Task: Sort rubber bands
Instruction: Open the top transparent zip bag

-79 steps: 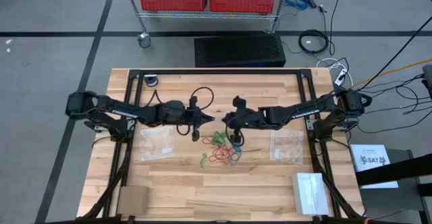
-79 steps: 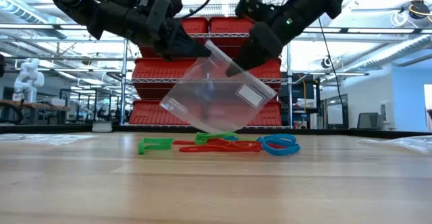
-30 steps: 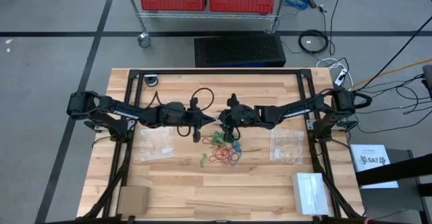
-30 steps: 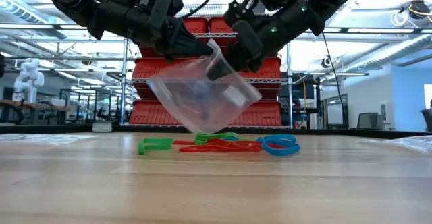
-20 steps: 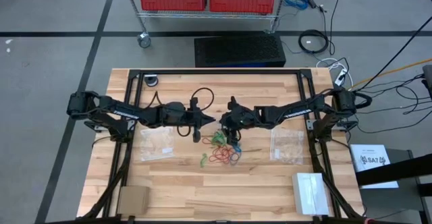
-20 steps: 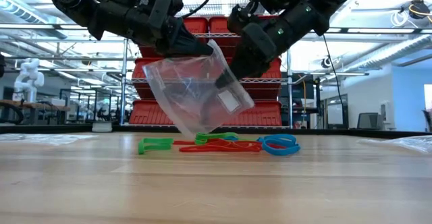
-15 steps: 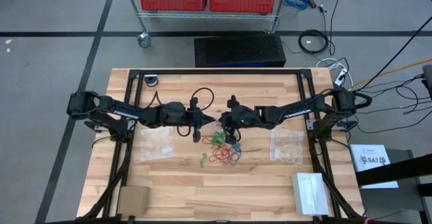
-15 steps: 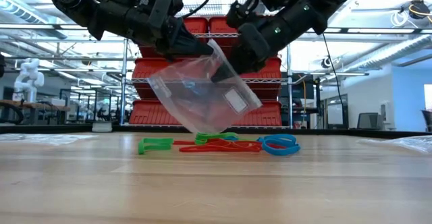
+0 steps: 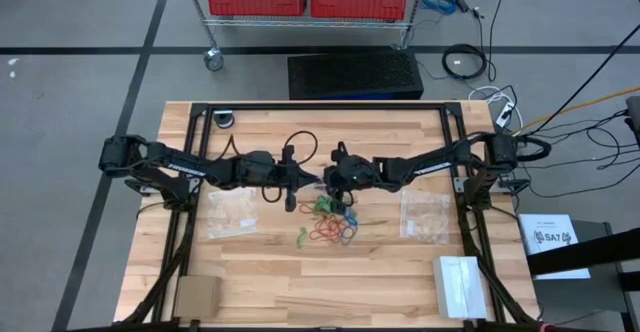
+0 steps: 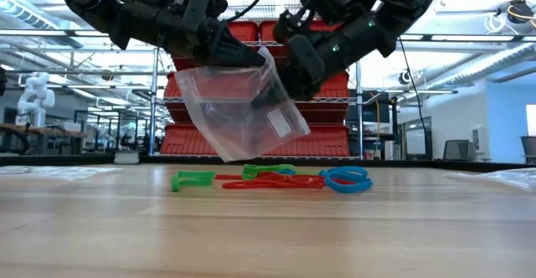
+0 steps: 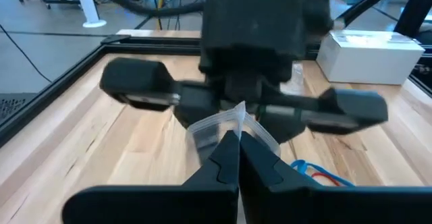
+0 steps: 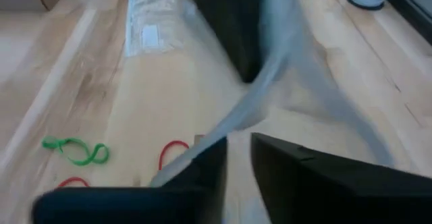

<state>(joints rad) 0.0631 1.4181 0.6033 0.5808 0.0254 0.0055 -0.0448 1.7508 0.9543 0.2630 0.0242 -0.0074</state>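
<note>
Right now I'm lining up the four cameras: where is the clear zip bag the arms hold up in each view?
High view: hardly visible, between the two grippers at table centre.
Low view: clear zip bag hangs mid-frame above the rubber bands.
Left wrist view: its pinched edge at the fingertips.
Right wrist view: a blurred sheet across the frame.
Shared landmark: the rubber bands.

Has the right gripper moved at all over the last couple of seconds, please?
Yes. In the high view the right gripper has shifted toward the left gripper, farther from the clear bag lying flat on the table's right.

left tool (image 10: 251, 60): clamped, raised mid-table | right tool (image 10: 280, 81): raised, facing it, touching
</note>
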